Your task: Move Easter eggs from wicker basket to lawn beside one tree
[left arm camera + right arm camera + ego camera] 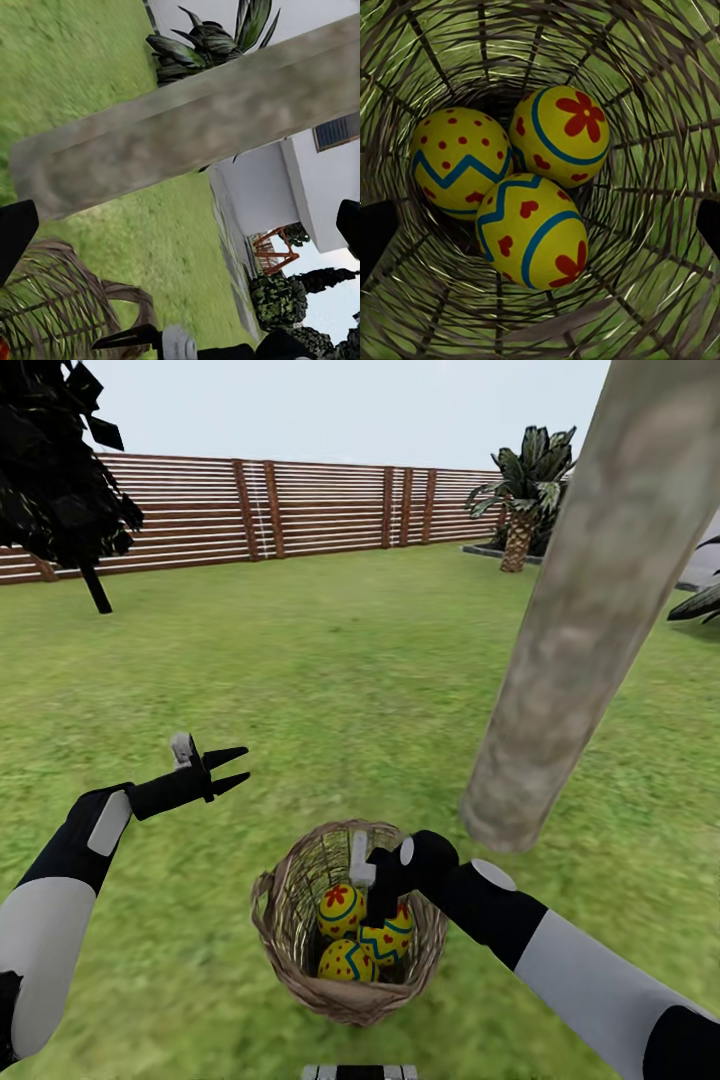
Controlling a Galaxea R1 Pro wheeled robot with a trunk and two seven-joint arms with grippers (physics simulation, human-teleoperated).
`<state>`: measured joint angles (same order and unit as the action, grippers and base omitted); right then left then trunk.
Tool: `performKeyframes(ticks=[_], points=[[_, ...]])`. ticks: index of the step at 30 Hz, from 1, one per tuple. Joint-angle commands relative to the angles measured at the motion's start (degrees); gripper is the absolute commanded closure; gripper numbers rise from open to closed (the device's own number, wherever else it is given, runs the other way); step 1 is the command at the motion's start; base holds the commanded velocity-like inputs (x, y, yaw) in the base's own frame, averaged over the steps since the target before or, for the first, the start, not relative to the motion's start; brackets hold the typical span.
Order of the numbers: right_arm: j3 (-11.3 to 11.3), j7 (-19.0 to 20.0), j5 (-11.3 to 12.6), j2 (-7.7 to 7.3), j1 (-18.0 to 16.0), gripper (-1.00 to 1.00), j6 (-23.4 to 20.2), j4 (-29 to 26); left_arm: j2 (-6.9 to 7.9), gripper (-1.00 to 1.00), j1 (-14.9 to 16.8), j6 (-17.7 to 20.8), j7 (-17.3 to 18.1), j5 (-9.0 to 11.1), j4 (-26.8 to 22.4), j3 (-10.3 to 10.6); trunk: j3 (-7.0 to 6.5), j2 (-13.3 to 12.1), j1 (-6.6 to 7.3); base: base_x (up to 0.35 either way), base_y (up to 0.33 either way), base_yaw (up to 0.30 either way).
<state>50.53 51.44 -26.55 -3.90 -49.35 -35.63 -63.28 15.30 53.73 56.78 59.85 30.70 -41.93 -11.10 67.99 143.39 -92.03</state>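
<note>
The right gripper (378,908) hangs inside the mouth of the basket (290,960), pointing down, and the three eggs lie straight below it on the basket floor. In the right wrist view its two dark fingertips (376,236) stand far apart at the two edges of the picture, so the jaws are wide open and hold nothing; I cannot see them touching an egg or the wicker.

Closest under the gripper is the egg with hearts (531,230). Its long axis lies slanted across the line between the fingers. It touches the two others: the dotted egg (461,161) and, a little farther, the flower egg (561,133). All three are pressed together, so there is little free room for a finger between them.

The right arm is clearly the nearer one. The left gripper (226,768) is well apart from the basket, raised over the grass (330,660), with fingers wide open and empty.

Beyond the basket, just beside it, stands the tree trunk (580,610). I judge the next move is a straight descent and closing on the nearest egg.
</note>
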Motion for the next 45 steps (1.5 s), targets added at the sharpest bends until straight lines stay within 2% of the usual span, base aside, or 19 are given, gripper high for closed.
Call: performKeyframes(ticks=[1, 17, 25, 30, 38, 45], points=[[0.1, 0.3, -0.5, -0.03, -0.1, -1.00, -0.1, -0.1, 0.00, -1.00, 0.0, 0.3, 0.2, 0.0, 0.0, -0.1, 0.28, 0.0, -0.01, 0.000, 0.000, 0.000], [-0.1, 0.3, -0.7, -0.44, -0.1, -1.00, -0.2, 0.1, 0.00, -1.00, 0.0, 0.3, 0.1, 0.0, 0.0, -0.1, 3.82, 0.3, -0.42, 0.000, 0.000, 0.000], [-0.1, 0.3, -1.0, -0.49, -0.2, -1.00, -0.1, 0.0, -0.68, -1.00, 0.0, 0.3, 0.0, -0.1, 0.0, -0.1, 5.59, 0.4, -0.63, 0.000, 0.000, 0.000], [-0.1, 0.4, -2.5, -0.41, -0.2, -1.00, -0.2, -0.1, -0.71, -1.00, 0.0, 0.3, 0.0, -0.1, 0.0, -0.1, 6.70, 0.4, -0.76, 0.000, 0.000, 0.000], [-0.1, 0.3, -3.4, -0.40, -0.2, -1.00, -0.2, -0.2, -0.71, -1.00, 0.0, 0.3, 0.0, -0.1, 0.0, -0.1, 8.47, 0.5, -0.96, 0.000, 0.000, 0.000], [-0.2, 0.3, -7.0, -0.33, -0.2, -1.00, -0.3, -0.2, -0.71, -1.00, 0.0, 0.3, 0.0, -0.1, 0.0, -0.1, 10.03, 0.6, -1.14, 0.000, 0.000, 0.000]])
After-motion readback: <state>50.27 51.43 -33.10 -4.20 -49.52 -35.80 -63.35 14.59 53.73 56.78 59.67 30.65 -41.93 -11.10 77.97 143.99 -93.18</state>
